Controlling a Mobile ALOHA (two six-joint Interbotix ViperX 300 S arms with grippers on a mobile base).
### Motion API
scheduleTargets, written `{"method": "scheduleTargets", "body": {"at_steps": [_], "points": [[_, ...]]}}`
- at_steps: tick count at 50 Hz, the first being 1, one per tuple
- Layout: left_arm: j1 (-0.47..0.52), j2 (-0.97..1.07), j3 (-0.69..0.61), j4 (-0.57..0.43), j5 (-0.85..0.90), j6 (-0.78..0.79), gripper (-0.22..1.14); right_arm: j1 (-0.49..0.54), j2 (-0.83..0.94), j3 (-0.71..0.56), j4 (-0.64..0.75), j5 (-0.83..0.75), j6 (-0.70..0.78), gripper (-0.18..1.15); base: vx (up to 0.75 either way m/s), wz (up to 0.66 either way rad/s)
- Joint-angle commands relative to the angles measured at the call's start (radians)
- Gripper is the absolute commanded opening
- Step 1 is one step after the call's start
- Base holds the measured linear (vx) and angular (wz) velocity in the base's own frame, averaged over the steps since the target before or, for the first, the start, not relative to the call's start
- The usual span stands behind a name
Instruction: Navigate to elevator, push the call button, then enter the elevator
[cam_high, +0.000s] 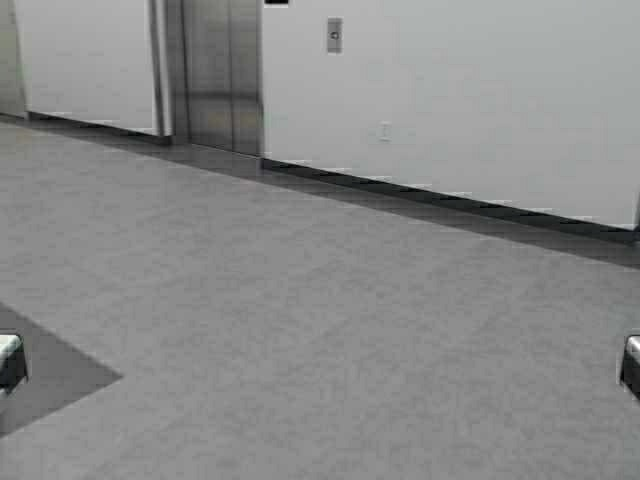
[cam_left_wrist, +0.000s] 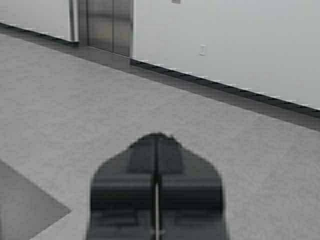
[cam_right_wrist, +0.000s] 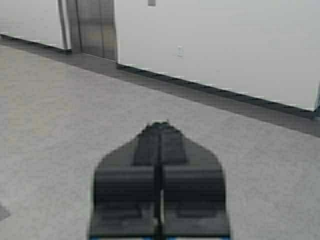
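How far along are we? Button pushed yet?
Nothing is done yet. The approach is in hand: the elevator stands shut across open floor, and the call button is out of reach. Left tool and right tool are shut, aimed forward. Left: closing in, pushing, entering.

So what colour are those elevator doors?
Brushed silvery steel elevator doors, clearest in the high view.

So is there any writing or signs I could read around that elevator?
None can be read.
Call button: the plate's print is too small to make out.
Dark sign above the wall beside the elevator: cut off at the picture's edge, nothing legible.
Outlet plate: blank.
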Motion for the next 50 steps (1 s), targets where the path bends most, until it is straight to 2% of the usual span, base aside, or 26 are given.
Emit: {"method": "scheduleTargets", "body": {"at_steps": [1,35,50], "points": [[0.0,0.002,-0.02,0.002,-0.008,0.005,0.03,0.002,0.006,-0.029,0.0,-0.012,0.0,0.04,0.76,-0.08],[0.002,0.005,-0.006,0.002,-0.008,0.003,0.03,0.002,0.028,-0.034,-0.009,-0.015,0.009,0.04,0.78,-0.13],[0.002,0.017,-0.02,0.002,-0.008,0.005,0.03,0.0,0.023,-0.026,-0.141,-0.057,0.121,0.04,0.74,0.1]]}}
